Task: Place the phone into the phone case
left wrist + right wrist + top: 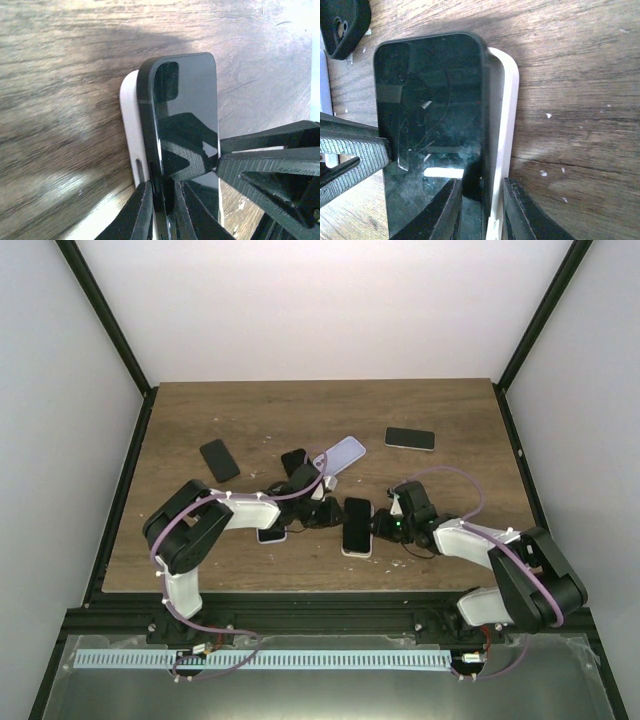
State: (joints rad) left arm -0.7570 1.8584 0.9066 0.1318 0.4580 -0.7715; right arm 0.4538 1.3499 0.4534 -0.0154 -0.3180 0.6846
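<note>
We note phone [357, 525] on worktop [250, 410] between arms, not fully seated in white case [507, 100], long axis near-to-far. Left end effector [162, 215] pinched on left edge; right end effector [480, 215] clamps right edge with case wall.

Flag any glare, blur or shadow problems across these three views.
Top external: even light, sharp, back wall washed out. Left wrist: table smeared and soft, phone screen mirrors dark shapes. Right wrist: glare streak and smudges on the glass, near fingers out of focus.
</note>
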